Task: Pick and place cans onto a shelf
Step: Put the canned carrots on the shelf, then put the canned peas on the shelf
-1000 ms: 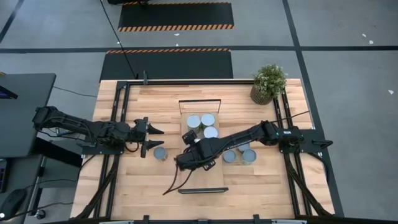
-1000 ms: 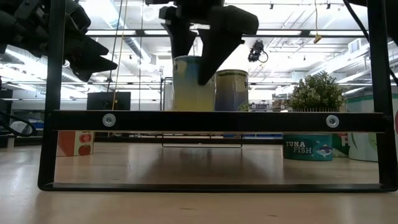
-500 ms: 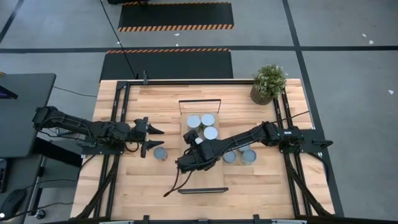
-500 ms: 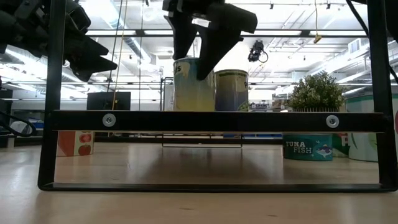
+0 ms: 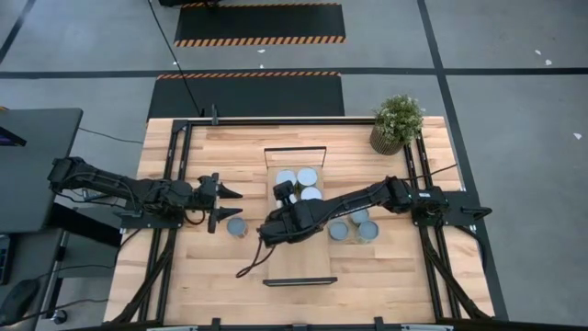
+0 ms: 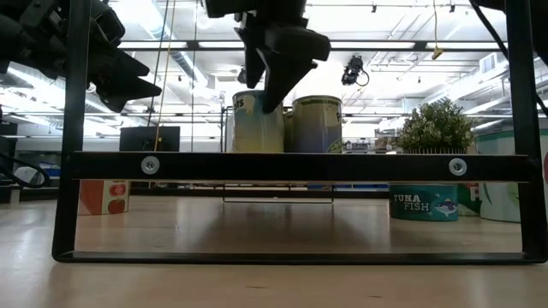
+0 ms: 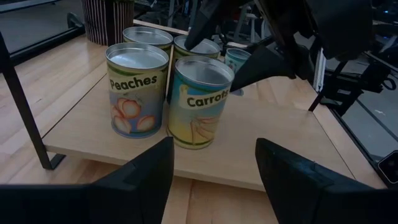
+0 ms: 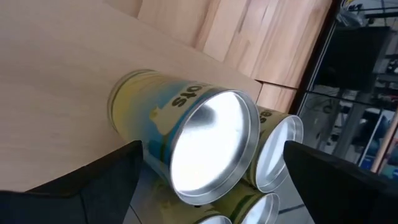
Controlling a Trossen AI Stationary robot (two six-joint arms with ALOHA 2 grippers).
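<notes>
The light-wood shelf (image 5: 299, 253) stands at the table's middle with several cans at its far end. The yellow "Carrots" can (image 7: 199, 102) stands upright on the shelf beside the "Peaches" can (image 7: 138, 87), with two more cans (image 5: 307, 176) behind them. My right gripper (image 5: 281, 195) is open. It hangs over the Carrots can (image 8: 211, 149), one finger on each side of the can's top with a gap between. My left gripper (image 5: 225, 204) is open and empty left of the shelf, pointing at it.
One can (image 5: 237, 225) stands on the table between my left gripper and the shelf. Three more cans (image 5: 354, 227) stand right of the shelf, under my right arm. A potted plant (image 5: 397, 122) is at the far right corner. The shelf's near half is bare board.
My right gripper has gone a little toward the table's far edge along the shelf. The Carrots can has gone with it. The can now stands close against the other cans.
</notes>
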